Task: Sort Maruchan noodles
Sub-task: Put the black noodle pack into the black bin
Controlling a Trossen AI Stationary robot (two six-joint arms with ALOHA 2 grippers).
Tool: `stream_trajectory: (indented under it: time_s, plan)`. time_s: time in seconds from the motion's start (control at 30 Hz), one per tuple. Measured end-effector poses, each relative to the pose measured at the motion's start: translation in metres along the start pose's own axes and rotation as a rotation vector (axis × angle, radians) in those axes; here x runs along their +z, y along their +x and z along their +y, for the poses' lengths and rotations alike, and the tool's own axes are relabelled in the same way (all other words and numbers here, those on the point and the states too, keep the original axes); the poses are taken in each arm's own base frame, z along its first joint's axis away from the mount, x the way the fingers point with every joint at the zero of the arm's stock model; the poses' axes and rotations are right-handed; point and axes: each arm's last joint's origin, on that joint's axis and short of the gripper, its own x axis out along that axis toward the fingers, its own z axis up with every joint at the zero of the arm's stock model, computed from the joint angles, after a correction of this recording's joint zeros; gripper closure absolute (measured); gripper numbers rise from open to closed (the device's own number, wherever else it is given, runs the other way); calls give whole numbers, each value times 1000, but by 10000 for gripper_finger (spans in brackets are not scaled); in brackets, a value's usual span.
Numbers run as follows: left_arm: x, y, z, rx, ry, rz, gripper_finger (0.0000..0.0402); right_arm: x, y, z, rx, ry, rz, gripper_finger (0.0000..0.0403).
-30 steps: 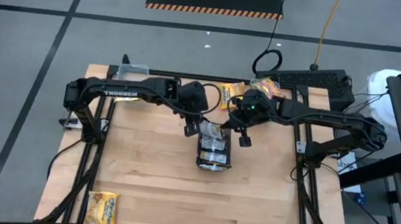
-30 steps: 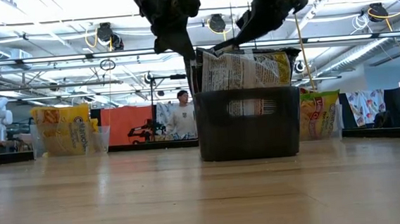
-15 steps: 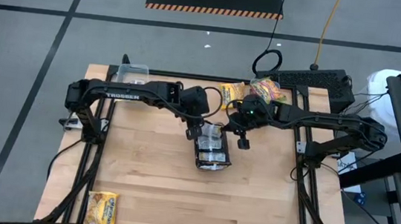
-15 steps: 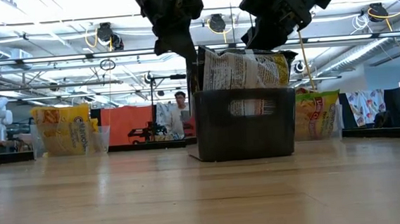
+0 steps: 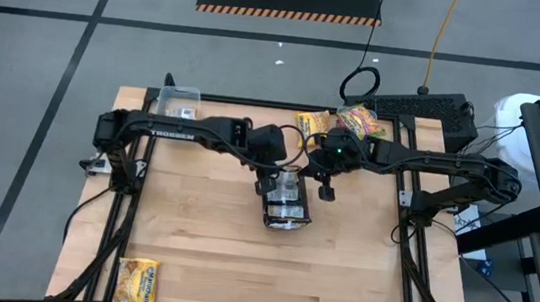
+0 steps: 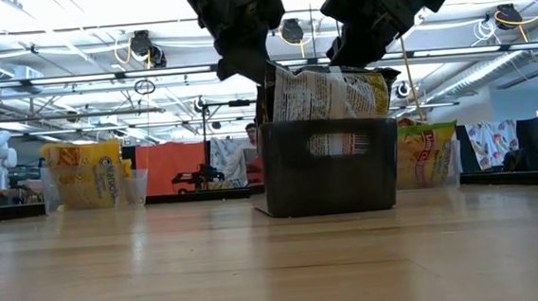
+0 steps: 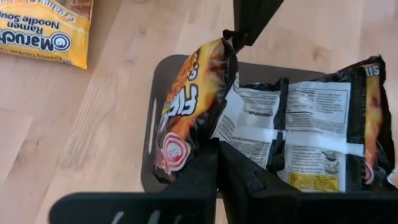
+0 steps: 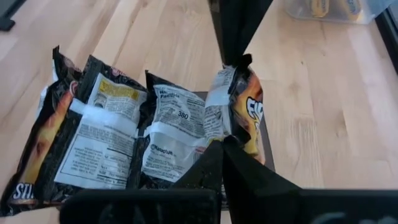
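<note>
Left end effector [image 7: 219, 140] grasps a dark packet [image 7: 189, 112] standing in the dark tray [image 7: 151, 155] below. Right end effector [image 8: 225, 140] clenched on the same packet [image 8: 239, 109].

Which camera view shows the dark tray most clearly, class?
The low view: the dark tray shows its whole side wall. From above, packets and arms cover most of it; the wrist views catch only its rim around the packets.
</note>
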Motion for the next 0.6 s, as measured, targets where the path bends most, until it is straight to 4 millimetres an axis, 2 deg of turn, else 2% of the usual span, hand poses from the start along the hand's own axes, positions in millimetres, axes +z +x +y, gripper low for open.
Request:
stream_trajectory:
  time_s: [0.17,0.37,0.6]
  plan:
    - [0,1,0,7,22,1,383,0,0,0,-2,11,-3,392]
    - [0,1,0,8,35,1,381,5,-3,-2,-53,-3,-42,344]
    - [-1,1,1,8,33,8,381,12,-25,2,-84,-49,-105,295]
